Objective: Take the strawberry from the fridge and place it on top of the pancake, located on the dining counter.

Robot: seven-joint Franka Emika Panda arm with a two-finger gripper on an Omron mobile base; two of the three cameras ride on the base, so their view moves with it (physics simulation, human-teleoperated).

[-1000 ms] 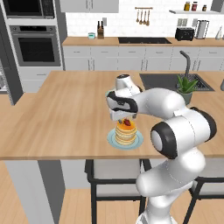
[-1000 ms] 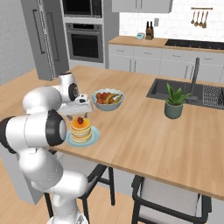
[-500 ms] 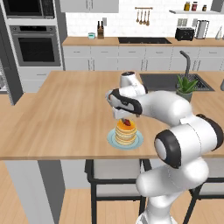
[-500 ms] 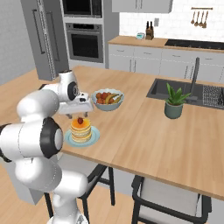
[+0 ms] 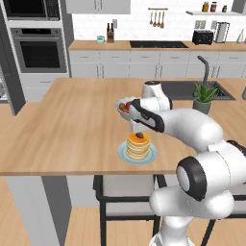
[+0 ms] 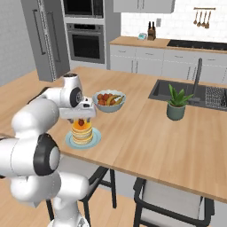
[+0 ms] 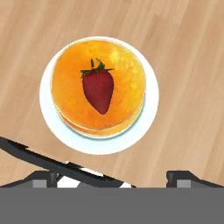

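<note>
Strawberry: the strawberry lay flat on top of the pancake, near the middle. It was small, red and pointed, with a dark green leafy cap. Nothing held it.
Pancake: a short stack of round tan cakes with shiny orange syrup on top. It sat on a round pale plate.
Place: the plate stood on the counter, close to the front edge, a little right of the middle in the left base view.
Pincer: the pincer hung right above the stack. It was spread wide and held nothing. Its two dark tips stood far apart at the bottom of the hand view, one on each side of the plate.
Counter: long, flat, light wood with straight grain lines, and grey sides.
Fruit bowl: a grey round bowl with red fruit and bananas stood just behind the plate, toward the sink.
Plant: a green leafy plant in a grey pot stood by the sink's front edge.
Sink: dark and set into the counter's far right part, with a tall dark tap.
Fridge: the tall grey fridge stood far back on the left in the right base view, doors shut.
Writing: no words or labels could be read.
</note>
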